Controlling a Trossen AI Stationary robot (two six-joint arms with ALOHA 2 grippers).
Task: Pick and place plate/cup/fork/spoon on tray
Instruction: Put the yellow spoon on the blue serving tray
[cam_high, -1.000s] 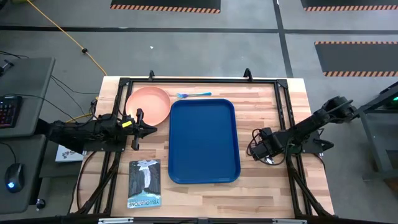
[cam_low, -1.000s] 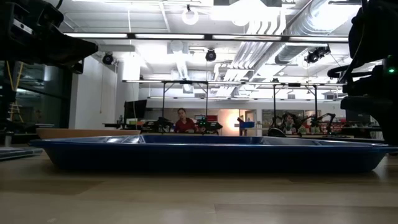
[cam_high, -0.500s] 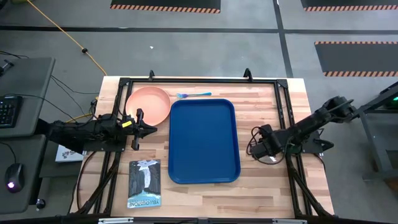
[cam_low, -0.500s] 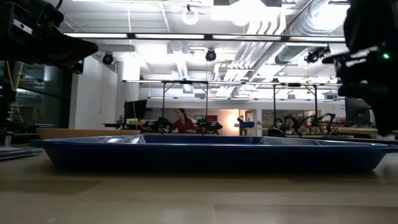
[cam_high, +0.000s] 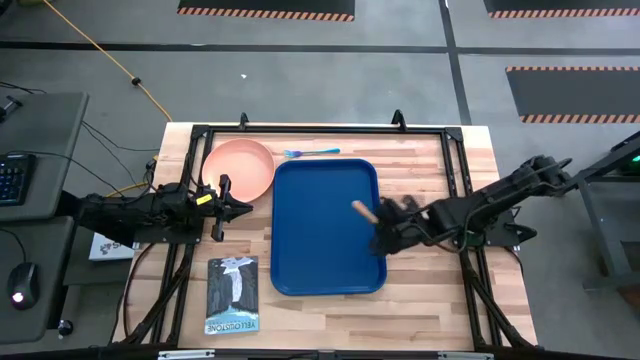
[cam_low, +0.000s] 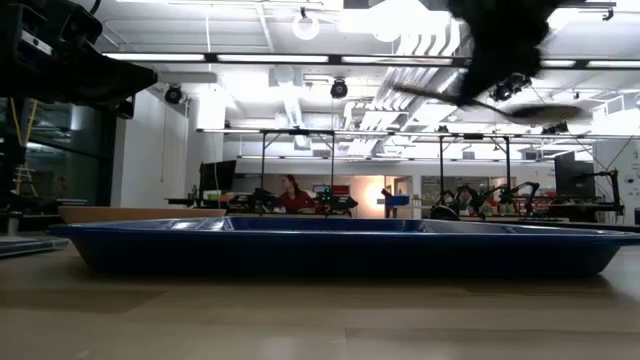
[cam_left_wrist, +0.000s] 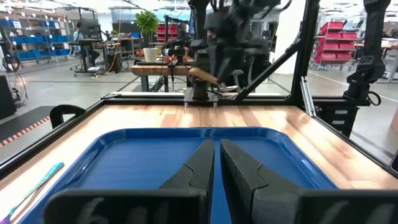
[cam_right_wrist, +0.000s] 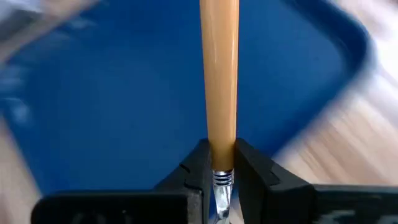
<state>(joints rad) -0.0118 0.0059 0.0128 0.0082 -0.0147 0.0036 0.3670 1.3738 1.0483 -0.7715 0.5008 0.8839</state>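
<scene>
The spoon (cam_right_wrist: 218, 81) sits pinched at its neck in the right gripper (cam_high: 385, 228), above the tray's (cam_high: 310, 250) right edge at frame centre-right; released here, it might bounce out. Left gripper (cam_high: 222, 207), jaws nearly closed, waits mid-left.

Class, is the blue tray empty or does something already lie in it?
Empty. The high view shows the tray bare blue inside; the spoon is held above it in the right gripper, while plate and fork lie on the table.
</scene>
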